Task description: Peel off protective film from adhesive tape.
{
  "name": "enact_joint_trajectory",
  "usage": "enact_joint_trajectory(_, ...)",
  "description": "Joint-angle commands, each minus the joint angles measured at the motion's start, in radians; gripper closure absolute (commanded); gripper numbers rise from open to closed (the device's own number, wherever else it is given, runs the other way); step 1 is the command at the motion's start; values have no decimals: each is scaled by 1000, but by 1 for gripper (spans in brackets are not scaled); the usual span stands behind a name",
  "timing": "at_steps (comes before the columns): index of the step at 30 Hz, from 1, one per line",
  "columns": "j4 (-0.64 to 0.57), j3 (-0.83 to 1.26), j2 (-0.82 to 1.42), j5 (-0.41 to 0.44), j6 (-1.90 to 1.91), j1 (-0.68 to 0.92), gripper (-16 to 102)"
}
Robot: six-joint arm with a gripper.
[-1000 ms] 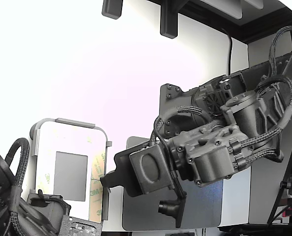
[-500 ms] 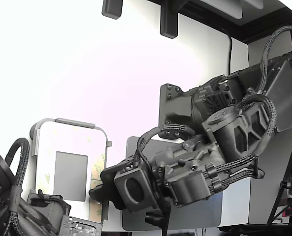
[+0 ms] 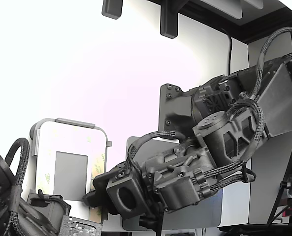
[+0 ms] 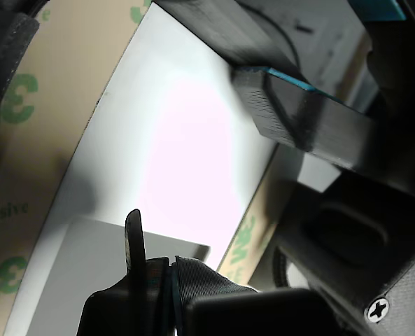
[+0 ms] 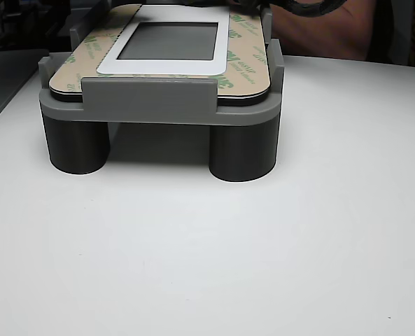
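The white panel (image 3: pixel 69 142) with a grey rectangle (image 3: pixel 71 176) lies in a grey fixture (image 3: pixel 35 135). The protective film (image 3: pixel 97 167), a tan strip with green prints, runs along the panel's edge on the exterior view's right. My gripper (image 3: pixel 89 198) reaches that edge near its lower end, covering part of the strip. In the wrist view the gripper (image 4: pixel 214 175) is closed. One finger (image 4: pixel 291 105) and the other finger (image 4: pixel 136 241) are together over the white panel (image 4: pixel 186 154). Tan printed strips (image 4: pixel 25 140) flank the panel there; I cannot tell which is the film.
A second dark arm with braided cables (image 3: pixel 17 206) sits at the exterior view's lower left, by the fixture. A grey plate (image 3: pixel 214 211) lies under my arm. In the other view the fixture (image 5: pixel 151 101) stands on round legs on a white table (image 5: pixel 207 252).
My arm has swung down and toward the exterior view's left. The gripper tips went from beside the strip's middle to its lower end. The panel has not moved.
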Motion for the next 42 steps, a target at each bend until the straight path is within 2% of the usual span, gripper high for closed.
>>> enact_joint_trajectory(1, -9, -38, 5, -2, -8, -5, 95)
enact_joint_trajectory(16, -2, -97, -80, -2, -37, 3, 95)
enact_joint_trajectory(42, -67, -52, -86, 23, -69, 26, 95)
